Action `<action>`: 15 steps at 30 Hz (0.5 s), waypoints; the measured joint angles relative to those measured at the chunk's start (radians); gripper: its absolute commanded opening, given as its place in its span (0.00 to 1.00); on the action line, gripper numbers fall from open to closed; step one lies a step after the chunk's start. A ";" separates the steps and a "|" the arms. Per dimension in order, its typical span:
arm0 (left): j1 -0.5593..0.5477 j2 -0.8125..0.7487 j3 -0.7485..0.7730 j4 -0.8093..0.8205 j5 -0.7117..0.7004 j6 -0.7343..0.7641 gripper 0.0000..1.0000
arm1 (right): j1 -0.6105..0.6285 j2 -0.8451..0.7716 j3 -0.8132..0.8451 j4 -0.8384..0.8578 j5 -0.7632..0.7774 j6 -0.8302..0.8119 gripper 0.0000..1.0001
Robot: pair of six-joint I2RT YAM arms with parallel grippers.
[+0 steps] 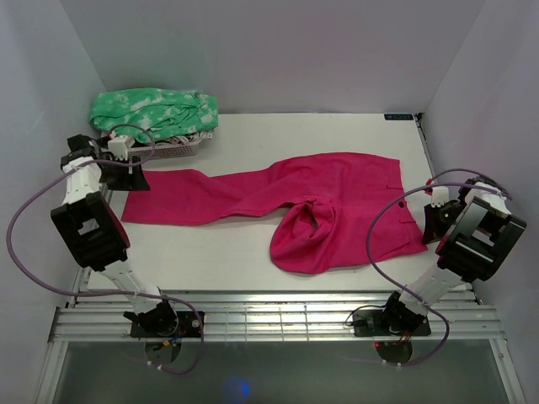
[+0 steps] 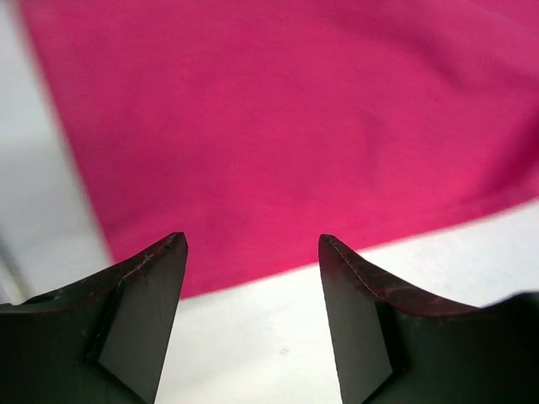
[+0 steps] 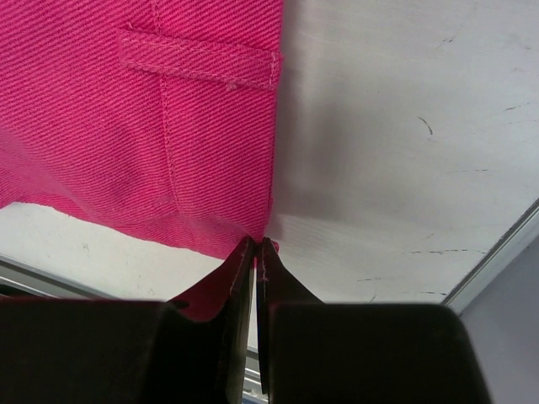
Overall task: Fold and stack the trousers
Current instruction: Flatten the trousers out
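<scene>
The magenta-pink trousers (image 1: pixel 337 198) lie across the table. One leg stretches left to a hem near the left arm; the other leg is bunched in a heap (image 1: pixel 305 236) at the front middle. My left gripper (image 2: pixel 253 244) is open and empty, well above the table off the leg's hem corner (image 2: pixel 278 126). It also shows in the top view (image 1: pixel 135 177). My right gripper (image 3: pixel 256 246) is shut on the waistband corner of the trousers (image 3: pixel 168 126), at the table's right side (image 1: pixel 431 225).
A white basket (image 1: pixel 173 151) with a green-and-white mottled garment (image 1: pixel 156 109) stands at the back left, close behind the left gripper. White walls enclose the table. A metal rail (image 1: pixel 278 316) runs along the near edge.
</scene>
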 measured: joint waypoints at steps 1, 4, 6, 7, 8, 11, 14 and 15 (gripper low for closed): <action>-0.015 -0.043 -0.052 -0.011 0.018 0.010 0.74 | 0.000 0.000 -0.004 -0.001 0.000 -0.001 0.08; -0.121 -0.130 -0.149 -0.037 0.073 0.024 0.72 | 0.000 0.000 -0.009 0.000 -0.002 -0.001 0.08; -0.249 -0.162 -0.172 -0.033 0.108 0.021 0.72 | 0.000 0.000 -0.010 0.000 -0.003 0.000 0.08; -0.328 -0.172 -0.174 -0.024 0.124 0.016 0.70 | 0.000 0.000 -0.010 0.000 -0.003 0.001 0.08; -0.414 -0.180 -0.174 -0.013 0.142 0.008 0.69 | 0.000 0.000 -0.010 0.000 -0.003 0.002 0.08; -0.661 -0.182 -0.169 0.018 0.181 -0.024 0.66 | 0.000 0.000 -0.009 -0.002 -0.007 0.006 0.08; -0.849 -0.179 -0.196 0.073 0.193 -0.092 0.69 | 0.000 0.000 -0.002 -0.017 -0.019 0.012 0.08; -0.892 -0.177 -0.215 0.093 0.194 -0.118 0.69 | 0.000 -0.001 0.002 -0.020 -0.022 0.012 0.08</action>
